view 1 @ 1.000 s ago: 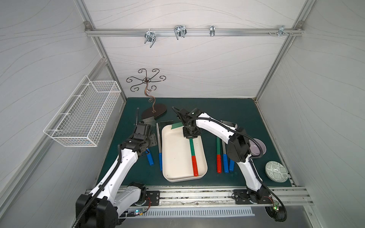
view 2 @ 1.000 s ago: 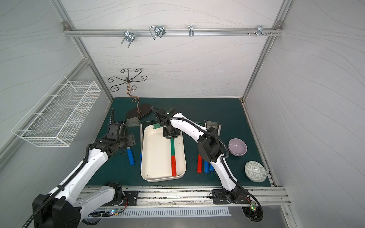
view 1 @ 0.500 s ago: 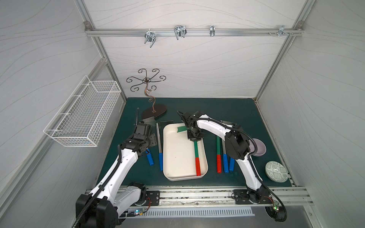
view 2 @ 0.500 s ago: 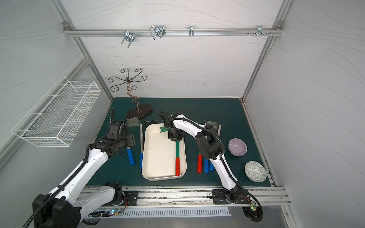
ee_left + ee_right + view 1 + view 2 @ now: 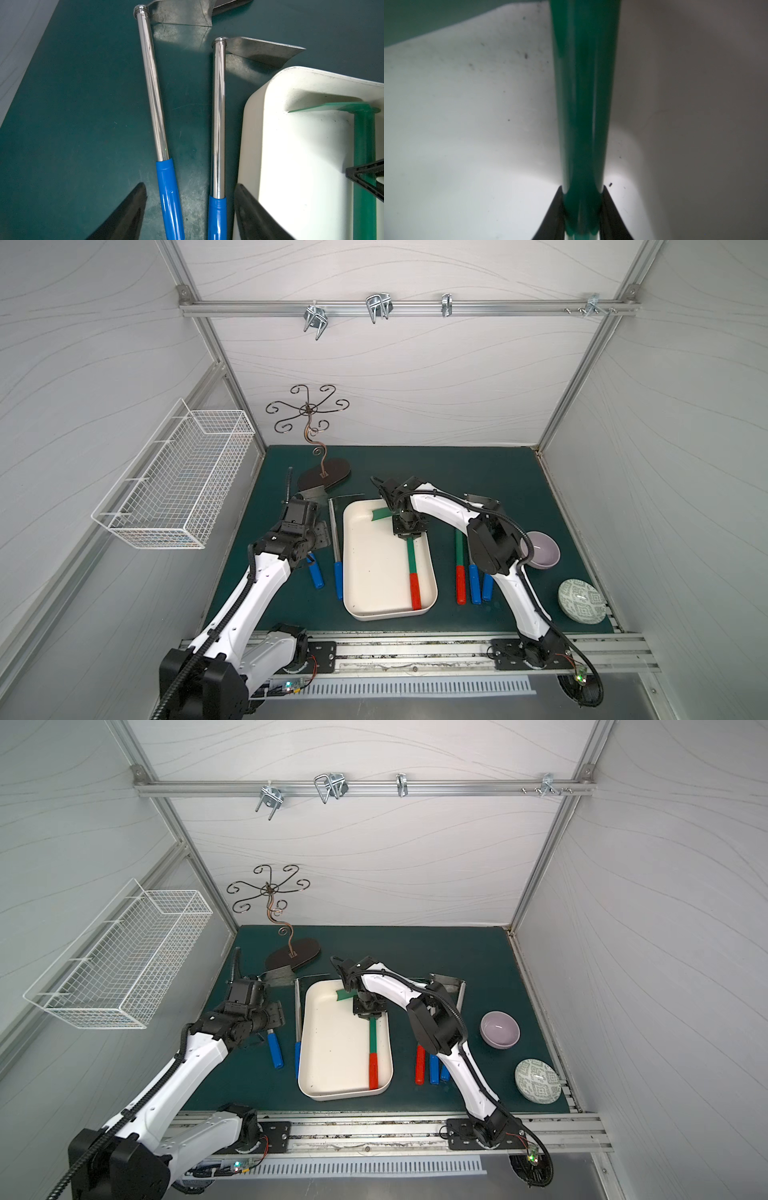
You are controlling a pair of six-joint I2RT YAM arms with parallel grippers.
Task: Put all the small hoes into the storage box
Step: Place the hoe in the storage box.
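Surface [image 5: 478, 472]: dark green mat carrying the box and the loose tools.
Wire basket [image 5: 174, 485]: white mesh, hung on the left wall, off the surface.
Storage box [image 5: 374, 568]: cream tray in the middle of the surface, long side running away from the rail.
Small hoe [image 5: 411, 556]: inside the storage box along its right wall, with the red grip at the near corner and the green blade at the far end.
Blue-handled hoes [image 5: 218, 116]: two on the surface just left of the box.
Right jaws: clamped on the small hoe's green shaft [image 5: 583, 104], low over the box floor.
Left jaws: apart, holding nothing, above the blue handles.
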